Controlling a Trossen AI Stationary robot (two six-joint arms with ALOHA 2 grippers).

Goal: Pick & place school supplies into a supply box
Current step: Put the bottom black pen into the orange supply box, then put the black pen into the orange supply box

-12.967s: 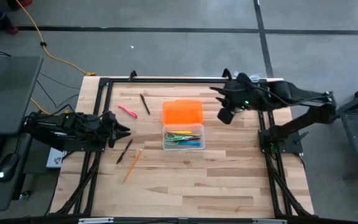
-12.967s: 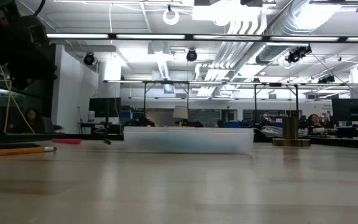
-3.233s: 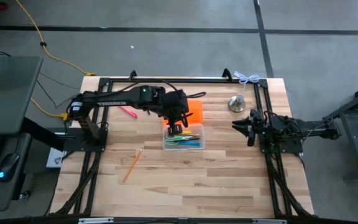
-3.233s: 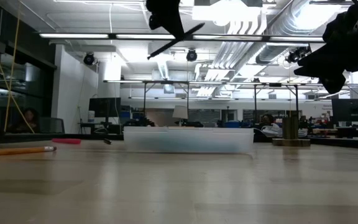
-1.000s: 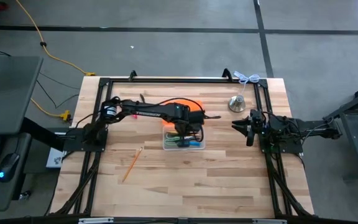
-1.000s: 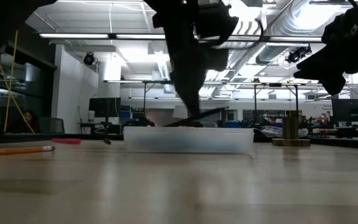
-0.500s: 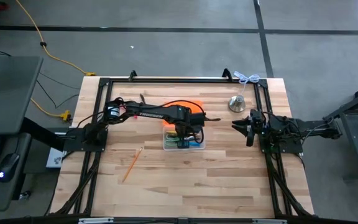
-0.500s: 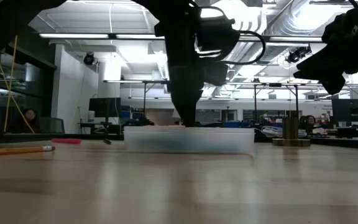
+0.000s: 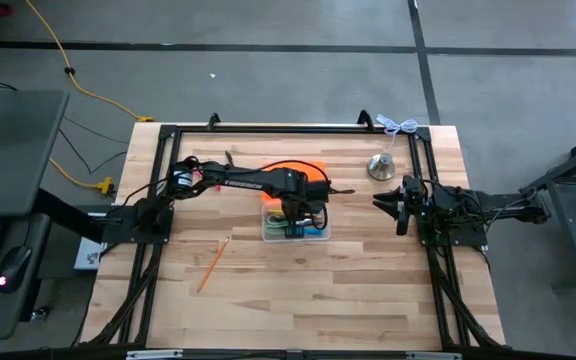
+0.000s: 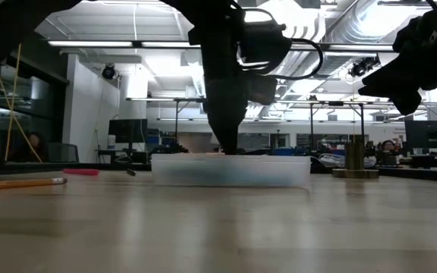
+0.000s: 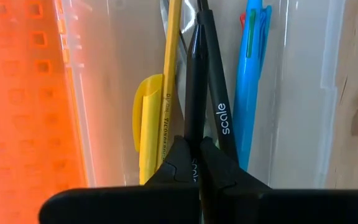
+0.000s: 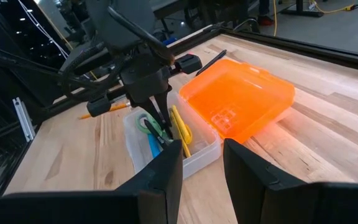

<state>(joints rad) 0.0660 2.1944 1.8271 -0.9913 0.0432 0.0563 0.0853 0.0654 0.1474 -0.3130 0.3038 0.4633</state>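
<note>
High view: shows left hand [image 9: 294,214] reaching down into supply box [image 9: 295,229], whose clear tray sits mid-counter [image 9: 318,300] with orange lid [image 9: 308,172] flung open behind it. Holds several coloured supplies inside the tray already. Leaves a wooden pencil [image 9: 213,264] lying alone on the boards nearer the front left, well apart from the box, and a pink pen [image 9: 206,182] partly hidden beside the left arm. Keeps right hand [image 9: 400,204] parked at the right edge, not far from a silver bell-shaped object [image 9: 381,165]. Suggests the job is more than half done, with at least these two items to go.

Low view: puts the left arm's dark bulk straight above the clear tray [image 10: 230,170], tip at rim level. Shows the pencil [image 10: 21,183] and pink pen [image 10: 80,172] out on the counter to the side.

Left wrist view: shows fingers [image 11: 213,163] pinched narrow on a black pen [image 11: 194,87], lowered into the tray among a yellow pencil [image 11: 168,68], another black pen marked "scale" [image 11: 219,106] and a blue pen [image 11: 250,81]. Looks ready for release.

Right wrist view: shows right fingers [image 12: 163,180] partly open and empty, facing the box [image 12: 197,158] from a distance.
</note>
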